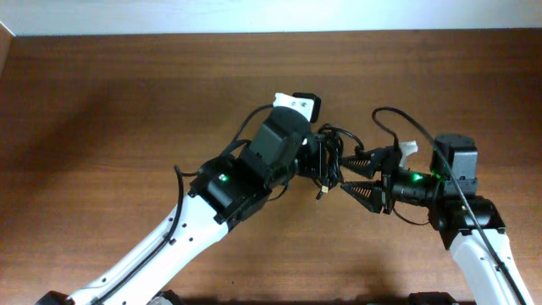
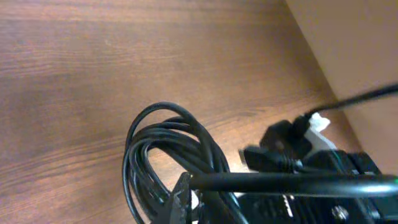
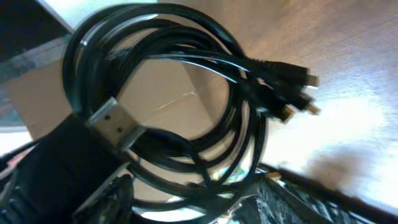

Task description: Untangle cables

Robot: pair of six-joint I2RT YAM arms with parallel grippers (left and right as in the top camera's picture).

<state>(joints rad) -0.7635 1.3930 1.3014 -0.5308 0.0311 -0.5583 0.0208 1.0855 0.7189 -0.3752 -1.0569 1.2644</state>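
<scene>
Brown wood table (image 1: 102, 102), overhead view: left gripper (image 1: 324, 163) at table centre, closed on the cables (image 1: 332, 144), thin black cords looped into 1 bundle. A metallic plug (image 1: 322, 194) hangs below the bundle. Right gripper (image 1: 345, 173) is just beside it, jaws spread wide, tips pointing at the bundle, clamping nothing.

Left wrist view: cables (image 2: 161, 143) loop up from the bottom edge, table behind. 1 left finger (image 2: 181, 196) touches the strands. The right gripper's body shows beyond them, green light on.

Right wrist view: the bundle fills the frame in several overlapping loops. Small gold-tipped plugs (image 3: 303, 96) fan out at right; 1 flat silver plug (image 3: 112, 123) sits at left. Right fingers (image 3: 118, 193) are at the bottom edge, apart; contact with the cords cannot be told.
</scene>
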